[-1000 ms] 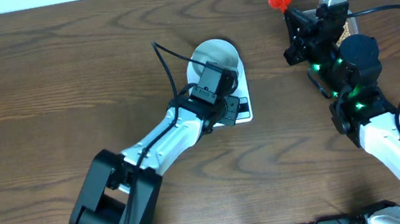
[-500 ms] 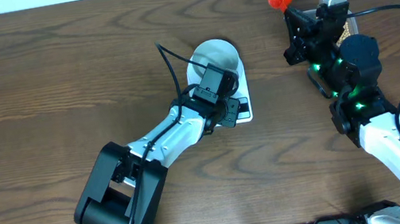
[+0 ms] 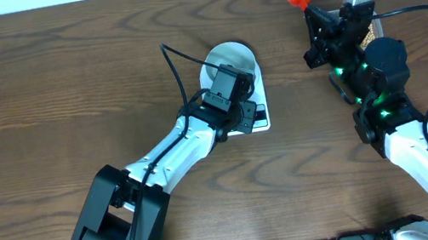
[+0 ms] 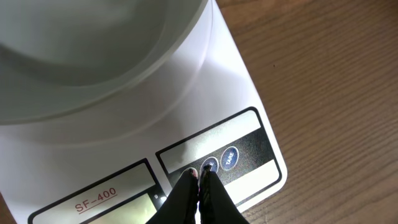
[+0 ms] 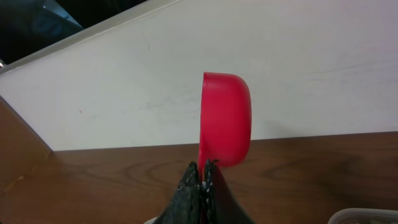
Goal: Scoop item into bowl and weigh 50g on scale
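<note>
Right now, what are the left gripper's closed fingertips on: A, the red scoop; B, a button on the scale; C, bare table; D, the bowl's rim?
B: in the left wrist view the shut left gripper has its tips on the round button beside the TARE button on the scale.

Glossy white plastic scale [image 4: 205, 106], grained wooden table [image 4: 336, 93].

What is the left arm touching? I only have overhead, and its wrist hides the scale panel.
Observer: The shut left fingers have their tips at the round button next to TARE on the scale.
Operator: Is the scoop level?
Observer: No. The right wrist view shows the red scoop tipped on its side in the shut right fingers, with its inside hidden.
</note>
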Controlling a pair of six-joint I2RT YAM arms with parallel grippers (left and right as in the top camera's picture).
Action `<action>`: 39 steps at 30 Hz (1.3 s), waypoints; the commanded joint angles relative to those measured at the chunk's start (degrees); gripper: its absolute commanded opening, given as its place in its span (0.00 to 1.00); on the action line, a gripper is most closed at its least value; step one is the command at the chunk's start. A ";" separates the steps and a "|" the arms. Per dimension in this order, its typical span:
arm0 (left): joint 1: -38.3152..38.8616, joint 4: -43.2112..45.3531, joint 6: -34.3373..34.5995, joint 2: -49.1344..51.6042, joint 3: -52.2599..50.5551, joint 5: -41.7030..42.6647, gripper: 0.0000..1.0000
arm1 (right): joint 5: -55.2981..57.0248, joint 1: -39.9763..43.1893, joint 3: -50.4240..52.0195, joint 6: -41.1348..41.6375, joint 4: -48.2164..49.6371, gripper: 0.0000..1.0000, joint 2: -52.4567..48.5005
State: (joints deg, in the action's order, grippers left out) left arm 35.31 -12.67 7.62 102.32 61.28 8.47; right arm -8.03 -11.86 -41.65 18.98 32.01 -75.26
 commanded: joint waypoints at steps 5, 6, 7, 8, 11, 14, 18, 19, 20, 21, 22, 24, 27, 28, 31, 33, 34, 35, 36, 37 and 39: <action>-0.20 -0.04 0.15 1.88 -0.39 -0.52 0.07 | 0.66 0.42 -1.40 -0.63 0.42 0.01 -0.09; -0.20 -0.02 0.15 2.10 -0.42 -0.52 0.07 | 0.66 0.42 -1.40 -0.63 0.42 0.01 -0.09; -0.20 -0.04 0.15 2.38 -0.42 -0.52 0.07 | 0.66 0.42 -1.40 -0.63 0.44 0.01 -0.09; -0.20 -0.02 0.15 2.91 -0.39 -0.52 0.07 | 0.66 0.42 -1.40 -0.63 0.42 0.01 -0.09; -0.20 -0.04 0.42 3.85 -0.39 -0.55 0.07 | 0.66 0.42 -1.40 -0.66 0.42 0.01 -0.09; -0.20 0.02 0.81 4.50 -0.39 -0.55 0.07 | 0.63 0.42 -1.40 -0.63 0.42 0.01 -0.09; -0.20 0.28 1.18 4.66 -0.39 -0.57 0.07 | 0.63 0.42 -1.40 -0.63 0.42 0.01 -0.09; -0.20 0.35 1.22 4.68 -0.42 -0.59 0.07 | 0.63 0.42 -1.40 -0.63 0.42 0.01 -0.09; -0.20 0.35 1.22 4.70 -0.39 -0.59 0.07 | 0.63 0.42 -1.40 -0.63 0.42 0.01 -0.09; -0.20 0.37 1.22 4.74 -0.39 -0.59 0.07 | 0.63 0.42 -1.40 -0.63 0.42 0.01 -0.09; -0.20 0.37 1.22 4.76 -0.42 -0.59 0.07 | 0.63 0.42 -1.40 -0.63 0.42 0.01 -0.09; -0.20 0.37 1.22 4.81 -0.42 -0.59 0.07 | 0.63 0.42 -1.40 -0.63 0.42 0.01 -0.09; -0.20 0.37 1.22 4.92 -0.39 -0.59 0.08 | 0.63 0.42 -1.40 -0.63 0.39 0.01 -0.09; -0.20 0.39 1.22 5.03 -0.42 -0.59 0.07 | 0.63 0.42 -1.40 -0.63 0.39 0.01 -0.09; -0.20 0.37 1.33 5.60 -0.42 -0.57 0.07 | 0.63 0.42 -1.40 -0.63 0.39 0.01 -0.09; -0.22 0.17 2.40 6.08 -0.42 -0.57 0.07 | 0.61 0.42 -1.40 -0.63 0.39 0.01 -0.09; -0.22 0.11 2.54 6.32 -0.42 -0.57 0.07 | 0.63 0.42 -1.40 -0.63 0.39 0.01 -0.09; -0.22 0.11 2.56 6.36 -0.42 -0.55 0.07 | 0.63 0.42 -1.40 -0.63 0.39 0.01 -0.09; -0.22 0.13 2.54 6.45 -0.42 -0.55 0.07 | 0.63 0.42 -1.40 -0.63 0.39 0.01 -0.09; -0.22 0.02 2.56 6.45 -0.42 -0.55 0.07 | 0.63 0.42 -1.40 -0.63 0.42 0.01 -0.09; -0.20 -0.79 2.62 6.45 -0.42 -0.52 0.07 | 0.63 0.42 -1.40 -0.66 0.39 0.01 -0.09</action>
State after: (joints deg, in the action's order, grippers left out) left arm 35.31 -12.21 9.23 106.48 61.28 8.47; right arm -8.03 -11.86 -41.65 18.98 32.21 -75.26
